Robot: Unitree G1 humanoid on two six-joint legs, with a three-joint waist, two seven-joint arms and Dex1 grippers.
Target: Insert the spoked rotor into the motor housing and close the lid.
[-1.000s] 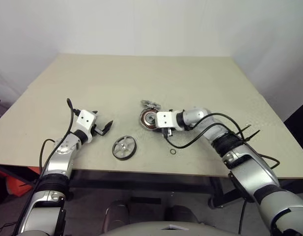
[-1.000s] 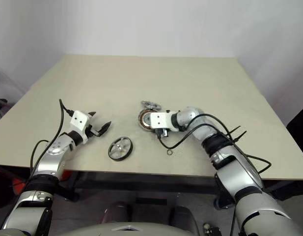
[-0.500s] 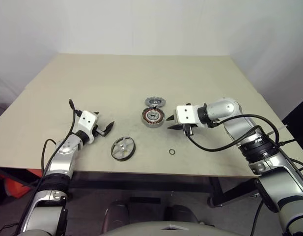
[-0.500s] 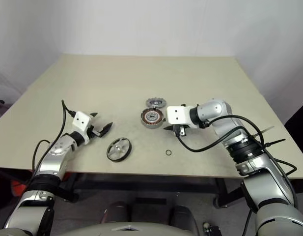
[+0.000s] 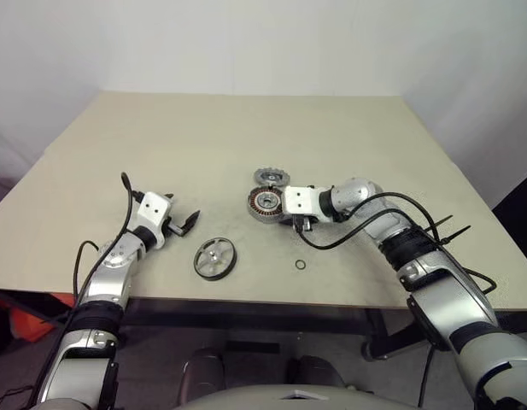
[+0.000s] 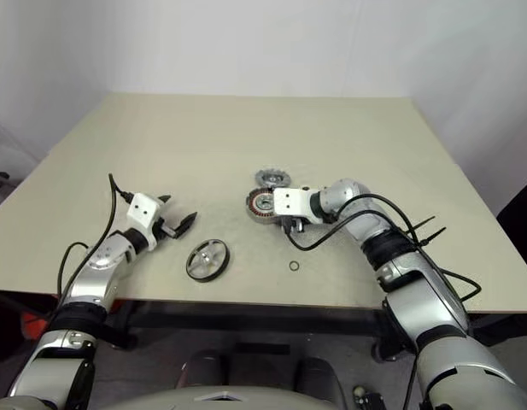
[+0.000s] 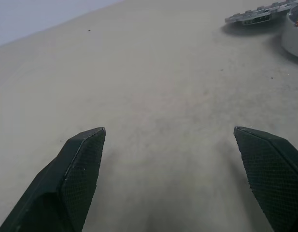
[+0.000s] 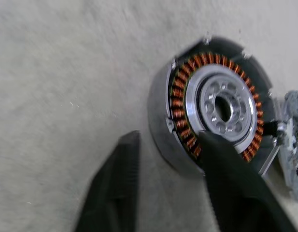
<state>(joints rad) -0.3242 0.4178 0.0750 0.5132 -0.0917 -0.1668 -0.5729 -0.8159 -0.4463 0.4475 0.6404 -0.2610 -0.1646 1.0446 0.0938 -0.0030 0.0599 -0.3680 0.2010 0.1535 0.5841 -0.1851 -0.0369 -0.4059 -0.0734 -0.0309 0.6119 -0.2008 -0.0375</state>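
Right gripper [image 8: 170, 159] was at housing [image 5: 266, 204], jaws apart, straddling near wall — one finger outside, other over windings. Not clamped as far as I could tell. Rotor [image 5: 215, 257] lay flat near front edge, just right of and nearer than left gripper [image 5: 183, 221] — left jaws wide, empty. Left arm nearer to rotor. Lid [image 5: 271, 178] sat just behind housing.
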